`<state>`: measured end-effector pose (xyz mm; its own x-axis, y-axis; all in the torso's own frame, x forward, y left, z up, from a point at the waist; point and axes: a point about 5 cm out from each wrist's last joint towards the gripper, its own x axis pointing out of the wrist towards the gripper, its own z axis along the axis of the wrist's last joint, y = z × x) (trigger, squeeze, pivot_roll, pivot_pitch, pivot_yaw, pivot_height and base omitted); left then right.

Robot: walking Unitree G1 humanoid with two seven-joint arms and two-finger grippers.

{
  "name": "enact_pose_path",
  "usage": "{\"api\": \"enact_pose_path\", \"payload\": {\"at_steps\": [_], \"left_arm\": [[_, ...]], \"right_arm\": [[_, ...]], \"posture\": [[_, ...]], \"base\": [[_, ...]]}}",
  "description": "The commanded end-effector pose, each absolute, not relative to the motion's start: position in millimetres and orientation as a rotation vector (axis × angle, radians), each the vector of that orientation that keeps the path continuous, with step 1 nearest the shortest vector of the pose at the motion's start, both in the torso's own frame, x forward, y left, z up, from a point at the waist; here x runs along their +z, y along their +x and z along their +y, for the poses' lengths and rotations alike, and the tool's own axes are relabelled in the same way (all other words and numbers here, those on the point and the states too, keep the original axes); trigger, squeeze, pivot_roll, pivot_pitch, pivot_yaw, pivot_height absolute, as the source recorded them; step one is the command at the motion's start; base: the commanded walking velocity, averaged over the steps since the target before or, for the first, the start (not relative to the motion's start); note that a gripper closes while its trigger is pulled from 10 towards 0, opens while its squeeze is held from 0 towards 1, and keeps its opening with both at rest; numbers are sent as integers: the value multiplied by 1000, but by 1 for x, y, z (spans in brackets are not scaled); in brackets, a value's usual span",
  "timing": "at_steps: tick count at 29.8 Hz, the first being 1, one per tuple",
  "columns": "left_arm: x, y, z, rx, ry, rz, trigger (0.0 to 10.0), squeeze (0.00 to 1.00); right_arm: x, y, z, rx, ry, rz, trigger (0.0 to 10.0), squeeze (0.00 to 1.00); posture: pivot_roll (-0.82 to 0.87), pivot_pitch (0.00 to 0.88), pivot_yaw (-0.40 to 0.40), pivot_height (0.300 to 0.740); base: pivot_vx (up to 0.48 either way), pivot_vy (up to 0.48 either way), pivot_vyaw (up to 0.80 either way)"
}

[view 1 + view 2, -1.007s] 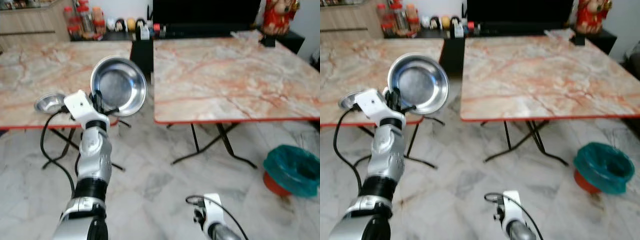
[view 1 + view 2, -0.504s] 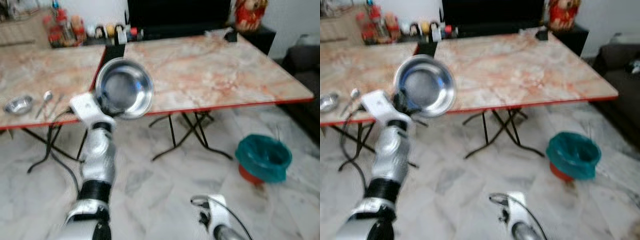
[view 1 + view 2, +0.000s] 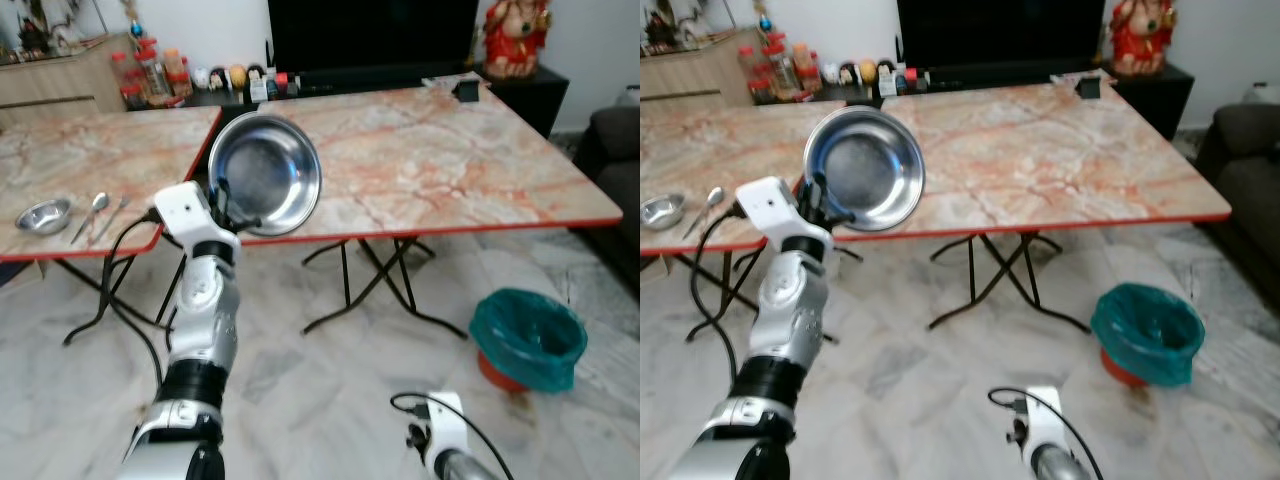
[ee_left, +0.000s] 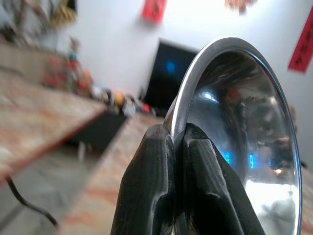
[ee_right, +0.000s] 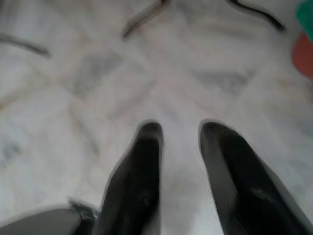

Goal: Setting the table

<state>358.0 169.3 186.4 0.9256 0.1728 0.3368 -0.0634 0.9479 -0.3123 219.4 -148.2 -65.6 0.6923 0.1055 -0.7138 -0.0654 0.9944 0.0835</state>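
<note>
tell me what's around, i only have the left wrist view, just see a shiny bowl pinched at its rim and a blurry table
Observer: The left end effector holds the big steel bowl up on edge, in front of the gap between two marble tables.
Operator: anything already laid out
Observer: Yes, on the left table near its front edge sit a small steel bowl and a spoon.
Operator: and the right arm
Observer: The right end effector hangs low over the floor, fingers apart, holding nothing.
Operator: floor hazards
Observer: A teal-lined bin stands on the floor by the right table.
</note>
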Motion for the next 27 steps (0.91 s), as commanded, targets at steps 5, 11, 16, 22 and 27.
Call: {"api": "enact_pose_path", "payload": {"at_steps": [5, 11, 16, 22, 27], "left_arm": [[194, 361, 154, 66, -312, -381, 10000, 0], [194, 361, 152, 51, -310, -378, 10000, 0], [193, 360, 149, 36, -311, -373, 10000, 0], [192, 361, 144, 15, -311, -366, 10000, 0], [194, 362, 144, 6, -309, -367, 10000, 0]], "right_arm": [[-70, 211, -157, 65, 44, 826, 10000, 0], [-71, 210, -157, 67, 34, 829, 10000, 0], [-71, 209, -157, 70, 34, 831, 10000, 0], [-71, 209, -157, 74, 9, 829, 10000, 0], [-71, 210, -156, 80, 12, 830, 10000, 0]], "posture": [[38, 0, 34, 740], [37, 0, 39, 740], [33, 0, 44, 740], [33, 0, 46, 740], [33, 0, 45, 740]], "base": [[436, 0, 0], [428, 0, 0], [419, 0, 0], [408, 0, 0], [395, 0, 0]]}}
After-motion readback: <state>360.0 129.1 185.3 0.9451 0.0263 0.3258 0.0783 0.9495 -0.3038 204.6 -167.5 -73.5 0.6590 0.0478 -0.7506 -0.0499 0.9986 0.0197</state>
